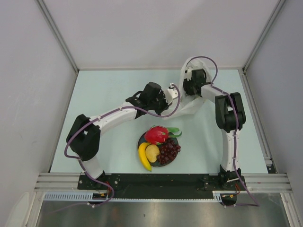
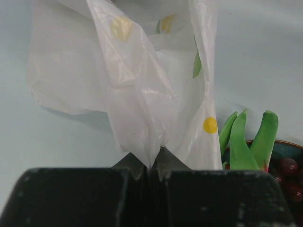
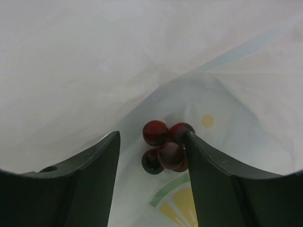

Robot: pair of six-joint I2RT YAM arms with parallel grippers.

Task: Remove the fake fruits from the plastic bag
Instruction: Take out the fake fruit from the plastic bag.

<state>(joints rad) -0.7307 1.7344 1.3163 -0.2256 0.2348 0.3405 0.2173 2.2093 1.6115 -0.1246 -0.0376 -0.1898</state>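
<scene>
Main risk: the right gripper (image 3: 151,137) could close on thin film along with the grape cluster (image 3: 165,152), because the plastic bag (image 2: 142,80) lies directly under and around the fruit. A lift would then drag the bag instead of freeing the cluster.
Second risk: the cluster is small, rounded and off-centre, so a closing squeeze might nudge it aside or roll it deeper into the folds.
Third risk: if the left gripper (image 2: 151,163) loses its pinch, the bag would probably sag over the right gripper.
Right gripper: fingers spread, inside the bag, holding nothing.
Left gripper: pressed together on a fold of the bag.
Cluster relative to gripper: between the two fingers near their tips, touching or almost touching the finger on the right of the wrist view.
Other fruits: dragon fruit (image 1: 156,134), banana (image 1: 143,157), yellow fruit (image 1: 152,152) and grape bunch (image 1: 169,150) sit on the plate (image 1: 162,163), outside the bag.
</scene>
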